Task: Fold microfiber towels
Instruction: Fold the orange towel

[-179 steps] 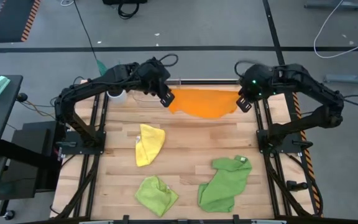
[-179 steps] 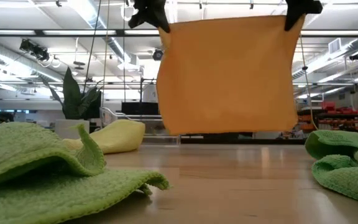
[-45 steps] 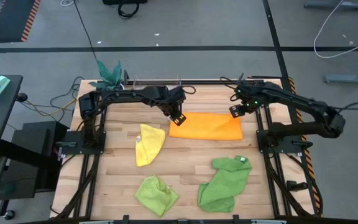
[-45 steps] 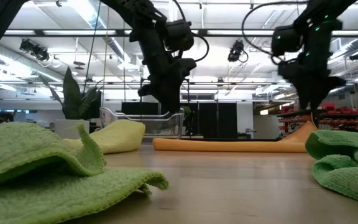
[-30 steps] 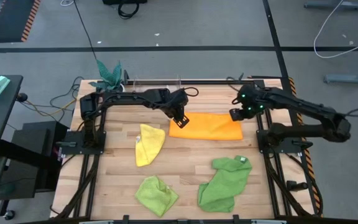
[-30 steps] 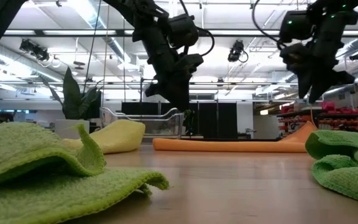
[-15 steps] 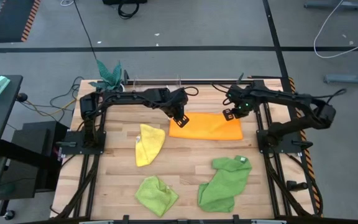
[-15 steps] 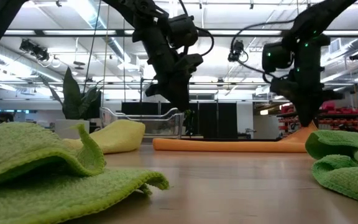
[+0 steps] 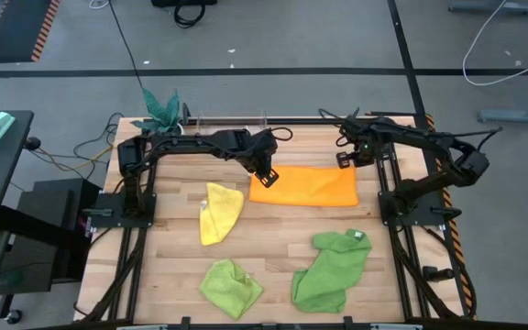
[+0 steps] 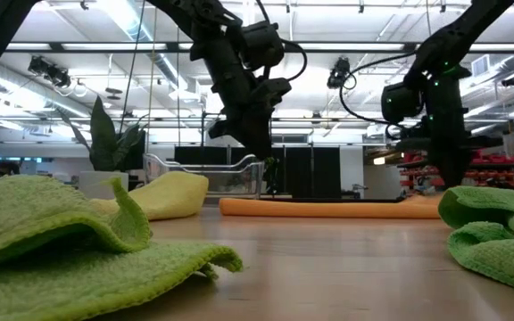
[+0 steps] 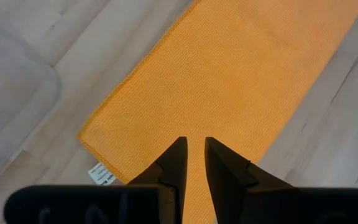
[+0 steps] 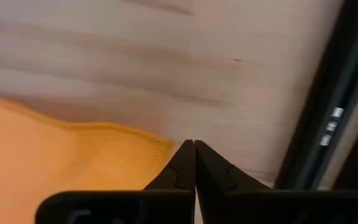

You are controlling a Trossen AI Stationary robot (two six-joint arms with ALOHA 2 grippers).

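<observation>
Orange cloth, folded into a flat band, lies on the far half of the wooden table [image 9: 273, 238], and both dark arms reach in over it. The left gripper [image 9: 267, 173] hangs just above the orange towel [image 9: 305, 186] at its left end; its wrist view shows the two fingers [image 11: 173, 163] standing a narrow slit apart over the weave, holding nothing, with a small white tag [image 11: 100, 173] poking out at the towel's near corner. The right gripper [image 9: 345, 158] sits at the towel's far right corner, its arm stretched in from the right frame; its fingers [image 12: 183, 160] are pressed together with their tips right at the corner's edge, and nothing shows between them. In the low view both arms come down from above over the orange band [image 10: 328, 208]. Nearer the front lie the other three cloths, well apart: the yellow towel [image 9: 218, 211] left of centre, the lime green towel [image 9: 230, 282] crumpled at the front, and the larger mid-green towel [image 9: 331, 269] to the right.
</observation>
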